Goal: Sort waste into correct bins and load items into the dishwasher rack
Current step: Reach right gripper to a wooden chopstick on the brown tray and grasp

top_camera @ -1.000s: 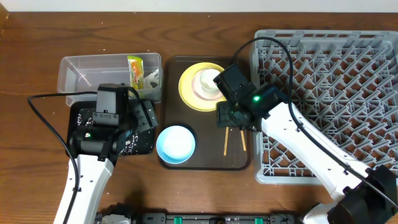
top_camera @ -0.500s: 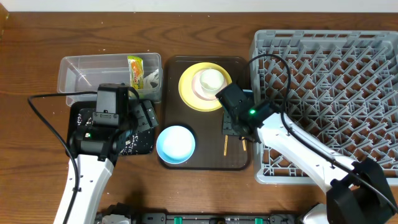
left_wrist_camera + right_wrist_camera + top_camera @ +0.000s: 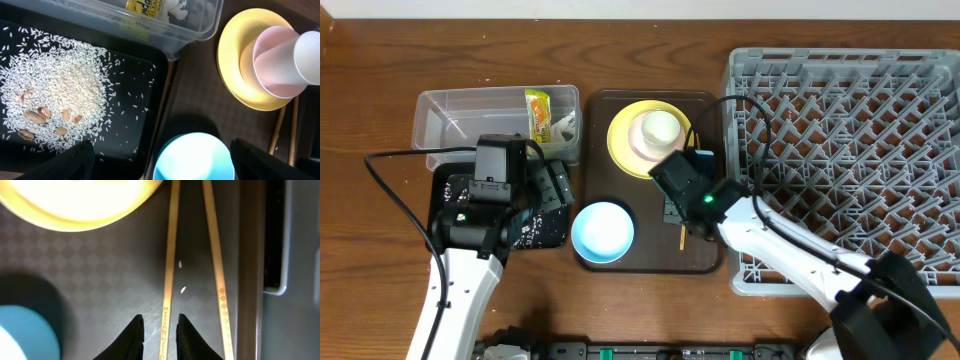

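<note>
Chopsticks (image 3: 171, 240) lie parallel on the brown tray (image 3: 100, 270) just beside the yellow plate (image 3: 75, 200); thin, stiff, light wood, probably prone to rolling, so grip near mid-length; right tool (image 3: 159, 325) straddles the stick nearer the plate, tips close-set, slim gaps showing, not yet pinching.

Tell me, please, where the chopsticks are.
Overhead, the chopsticks lie along the tray's right edge, beside the rack, near the plate; the right end effector straddles one.

Robot lab setup, wooden table (image 3: 370, 80), staged dishwasher rack (image 3: 850, 150)
</note>
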Action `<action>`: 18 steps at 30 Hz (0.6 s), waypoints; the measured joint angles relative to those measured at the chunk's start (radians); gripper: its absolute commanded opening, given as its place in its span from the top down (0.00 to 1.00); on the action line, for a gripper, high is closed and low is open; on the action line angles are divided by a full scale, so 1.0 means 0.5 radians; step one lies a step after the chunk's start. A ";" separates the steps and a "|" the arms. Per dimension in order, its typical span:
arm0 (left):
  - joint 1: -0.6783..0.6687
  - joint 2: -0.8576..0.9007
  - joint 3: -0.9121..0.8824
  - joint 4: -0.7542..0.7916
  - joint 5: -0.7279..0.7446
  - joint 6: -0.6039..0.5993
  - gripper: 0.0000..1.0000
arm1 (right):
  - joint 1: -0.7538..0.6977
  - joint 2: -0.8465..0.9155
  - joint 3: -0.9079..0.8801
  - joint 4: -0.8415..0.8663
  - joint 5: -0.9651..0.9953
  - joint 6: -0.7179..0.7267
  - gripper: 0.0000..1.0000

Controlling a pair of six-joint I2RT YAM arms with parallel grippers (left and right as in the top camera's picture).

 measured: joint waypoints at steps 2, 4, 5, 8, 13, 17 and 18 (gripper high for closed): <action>0.000 0.000 0.000 0.000 0.000 0.000 0.11 | 0.018 0.040 0.000 0.018 0.051 0.021 0.82; 0.000 0.000 0.000 0.000 0.000 0.000 0.11 | 0.037 0.097 0.000 0.034 0.093 0.037 0.83; 0.000 0.001 0.000 0.000 0.000 0.000 0.11 | 0.039 0.118 -0.001 0.036 0.104 0.041 0.83; 0.000 0.001 0.000 0.000 0.000 0.000 0.11 | 0.042 0.202 -0.001 0.062 0.142 0.049 0.84; 0.000 0.001 0.000 0.000 0.000 0.000 0.11 | 0.043 0.327 -0.001 0.101 0.164 0.054 0.90; 0.000 0.000 0.000 -0.001 0.000 0.000 0.11 | 0.043 0.384 -0.002 0.144 0.180 0.060 0.94; 0.000 0.001 0.000 0.000 0.000 0.000 0.11 | 0.043 0.384 -0.002 0.145 0.183 0.063 0.94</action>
